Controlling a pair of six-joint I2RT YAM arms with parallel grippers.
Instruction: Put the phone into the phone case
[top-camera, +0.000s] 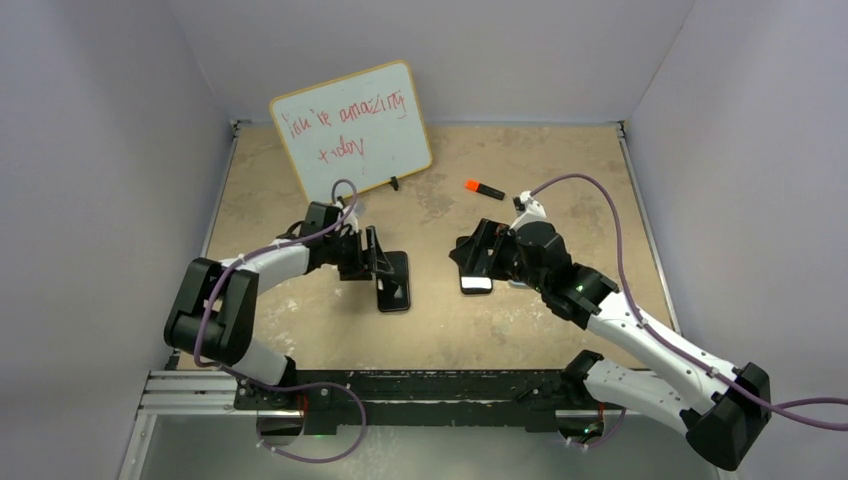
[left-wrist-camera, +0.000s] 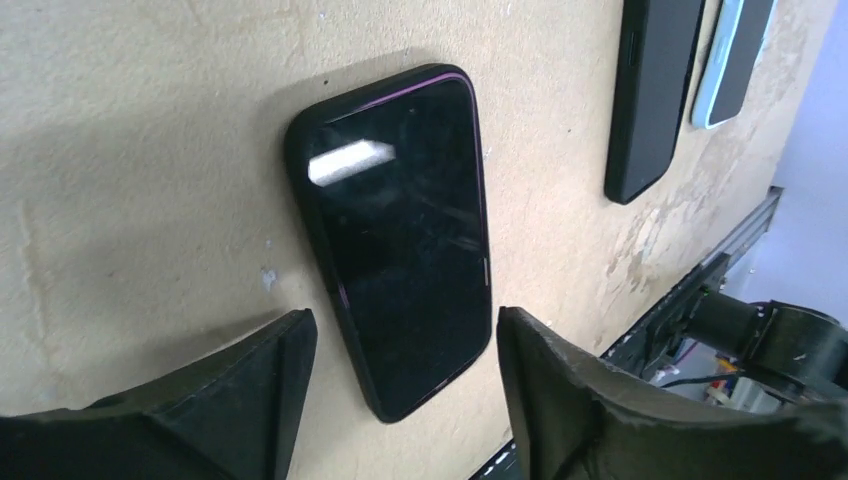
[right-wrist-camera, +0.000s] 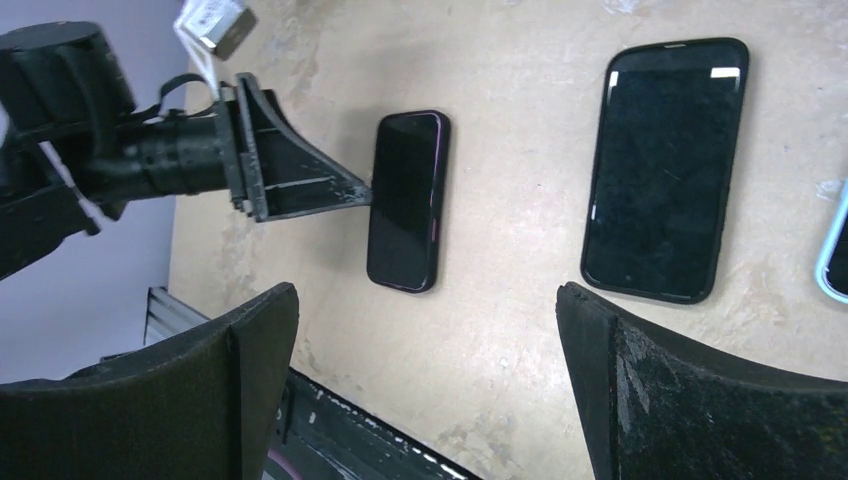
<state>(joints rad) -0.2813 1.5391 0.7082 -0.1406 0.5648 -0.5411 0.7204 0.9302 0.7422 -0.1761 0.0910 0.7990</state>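
Observation:
A small black phone with a thin purple rim (left-wrist-camera: 405, 245) lies flat on the tan table; it also shows in the top view (top-camera: 393, 281) and the right wrist view (right-wrist-camera: 406, 200). My left gripper (left-wrist-camera: 400, 400) is open, its fingers (left-wrist-camera: 250, 390) astride the phone's near end without touching it; in the top view the left gripper (top-camera: 372, 260) is at the phone's far end. A larger black slab, phone or case, I cannot tell which (right-wrist-camera: 665, 168), lies to the right (top-camera: 476, 283). My right gripper (right-wrist-camera: 425, 380) is open and empty, hovering above it (top-camera: 472, 252).
A light blue case (left-wrist-camera: 733, 55) lies beyond the larger black slab (left-wrist-camera: 648, 95) and shows at the right wrist view's right edge (right-wrist-camera: 836, 250). A whiteboard (top-camera: 352, 128) leans at the back. An orange marker (top-camera: 484, 188) lies behind the right gripper. A black rail (top-camera: 420, 385) runs along the near edge.

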